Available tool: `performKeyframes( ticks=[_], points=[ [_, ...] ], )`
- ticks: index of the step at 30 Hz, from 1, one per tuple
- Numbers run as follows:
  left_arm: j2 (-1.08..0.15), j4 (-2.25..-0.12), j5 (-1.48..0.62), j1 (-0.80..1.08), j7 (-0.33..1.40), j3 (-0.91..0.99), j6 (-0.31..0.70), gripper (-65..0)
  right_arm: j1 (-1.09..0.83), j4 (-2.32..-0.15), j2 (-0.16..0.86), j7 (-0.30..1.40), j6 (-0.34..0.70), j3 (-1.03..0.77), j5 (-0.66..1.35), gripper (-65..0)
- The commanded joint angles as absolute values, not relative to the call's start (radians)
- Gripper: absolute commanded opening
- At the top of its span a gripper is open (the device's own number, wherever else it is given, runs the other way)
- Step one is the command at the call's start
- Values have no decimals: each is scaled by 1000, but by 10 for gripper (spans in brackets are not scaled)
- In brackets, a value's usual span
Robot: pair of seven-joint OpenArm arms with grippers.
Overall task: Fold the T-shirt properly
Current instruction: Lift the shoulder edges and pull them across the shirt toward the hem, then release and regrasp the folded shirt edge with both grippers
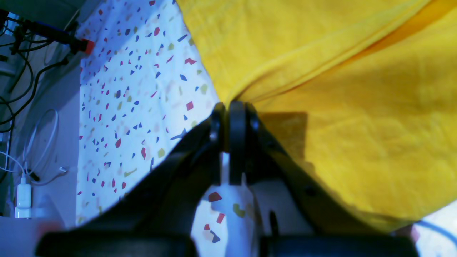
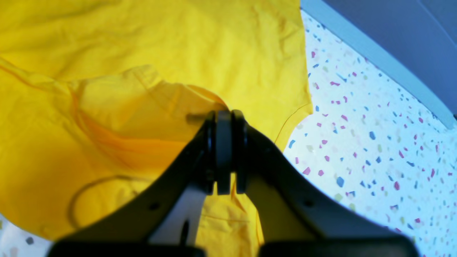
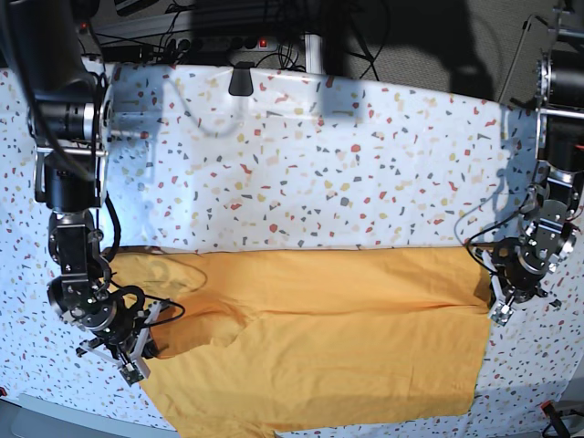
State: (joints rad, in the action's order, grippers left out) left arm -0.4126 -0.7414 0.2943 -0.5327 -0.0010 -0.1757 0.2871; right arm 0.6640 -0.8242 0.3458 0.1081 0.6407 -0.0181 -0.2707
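A: Where does the T-shirt (image 3: 319, 347) lie?

B: Spread on the near half of the desk (image 3: 301, 173); the far half is bare.

A: The claws?

B: Left claw (image 1: 232, 107) and right claw (image 2: 224, 115) each clench a side edge.

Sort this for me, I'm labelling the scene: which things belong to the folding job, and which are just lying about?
Job:
T-shirt
left tool, shut on the T-shirt
right tool, shut on the T-shirt

Lying about:
terrazzo-print tablecloth
white charger and cables off the table
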Motion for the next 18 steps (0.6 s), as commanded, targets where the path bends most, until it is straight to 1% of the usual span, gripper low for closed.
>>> performKeyframes(
  ticks=[1, 4, 6, 7, 8, 9, 10, 11, 12, 18],
  points=[
    [-427, -757, 286, -568, -24, -167, 270, -650, 703, -839, 357, 81, 600, -23, -263, -650],
    [-427, -757, 286, -568, -24, -167, 270, -650, 703, -839, 357, 64, 553, -23, -263, -650],
    [-427, -757, 286, -568, -24, -167, 270, -650, 704, -839, 357, 15, 550, -23, -287, -650],
    [-427, -757, 286, -568, -24, -167, 270, -650, 706, -839, 357, -29, 550, -23, -322, -564],
    [-427, -757, 286, -568, -24, -167, 270, -650, 706, -839, 357, -72, 550, -23, -361, -451],
    [-427, -757, 286, -567, -24, -167, 271, -650, 709, -839, 357, -120, 545, -23, -395, -352],
    [-427, -757, 286, -567, -23, -167, 274, -650, 711, -839, 357, -157, 542, -23, -418, -274],
    [-427, -757, 286, -567, -24, -167, 281, -650, 715, -839, 357, -170, 540, -23, -420, -228],
    [-427, -757, 286, -567, -23, -167, 285, -650, 719, -839, 355, -169, 538, -23, -411, -218],
    [-427, -757, 286, -566, -24, -167, 285, -650, 728, -839, 325, -149, 501, -23, -412, -218]
  ],
)
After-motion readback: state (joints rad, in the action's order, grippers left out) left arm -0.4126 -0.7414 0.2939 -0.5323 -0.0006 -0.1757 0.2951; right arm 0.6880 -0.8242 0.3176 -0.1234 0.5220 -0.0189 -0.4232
